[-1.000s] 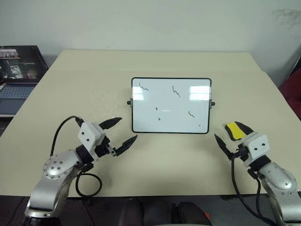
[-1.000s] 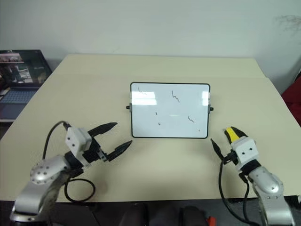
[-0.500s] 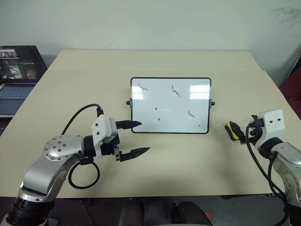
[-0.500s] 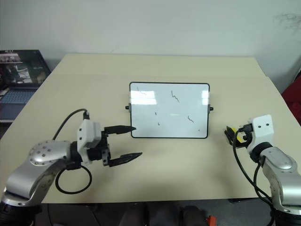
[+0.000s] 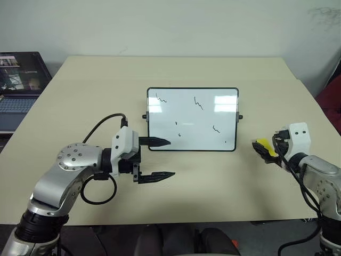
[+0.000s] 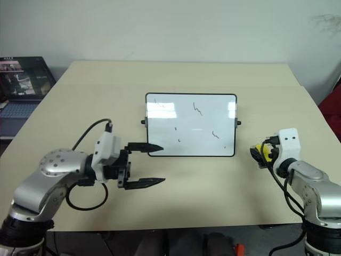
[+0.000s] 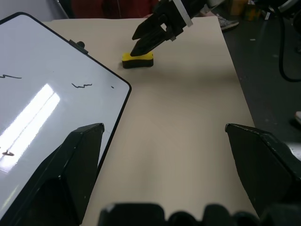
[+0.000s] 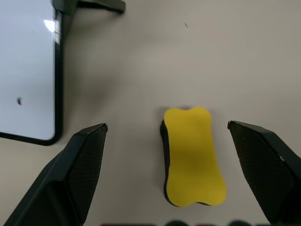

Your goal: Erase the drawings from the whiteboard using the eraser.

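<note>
Lay flat on the counter [image 5: 80, 85], yellow eraser [image 8: 193, 155] just right of the whiteboard [image 5: 193, 119], ungrasped. Straddled by right gripper [image 8: 167, 176], spread wide for pickup. Poised at whiteboard's near-left corner, left gripper [image 5: 160, 158], likewise apart, probably to steady it. Drawings [image 5: 198, 104] untouched.

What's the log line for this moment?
stage: pre-grasp | right gripper: open over eraser | left gripper: open by whiteboard | drawings: unerased

My left pincer [image 5: 157, 158] points sideways toward my right, nearly level, its two black fingers [image 5: 155, 142] spread wide, one above the other. My right pincer [image 8: 171, 172] tips forward and down, both fingers [image 8: 84, 165] spread wide with nothing gripped between them.
</note>
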